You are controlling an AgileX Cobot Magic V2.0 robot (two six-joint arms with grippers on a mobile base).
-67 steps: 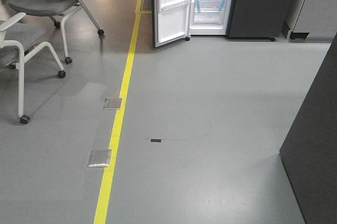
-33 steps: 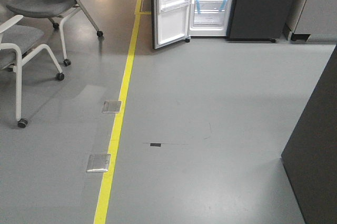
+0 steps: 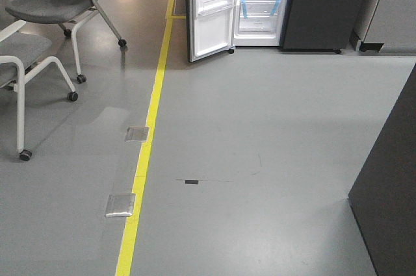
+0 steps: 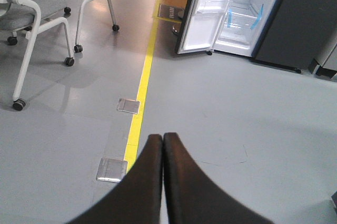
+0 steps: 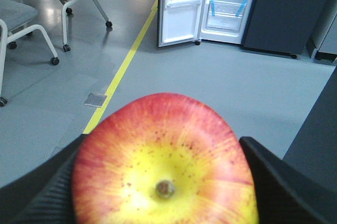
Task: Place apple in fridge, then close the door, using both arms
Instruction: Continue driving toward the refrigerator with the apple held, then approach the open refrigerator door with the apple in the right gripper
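apple [image 5: 166,166] sits pinched in the right end effector [image 5: 162,147], stem end facing the camera. left end effector [image 4: 162,138] is pressed together. fridge [image 3: 260,3] stands well apart across the floor [image 3: 260,126], its door [image 3: 211,19] seemingly swung wide open.

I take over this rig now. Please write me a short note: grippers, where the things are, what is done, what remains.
Left gripper: shut, empty.
Right gripper: shut on the apple.
The fridge stands ahead across the floor, with its door open on the left side.
Done: the apple is in hand.
To do: drive up to the fridge, set the apple inside, close the door.
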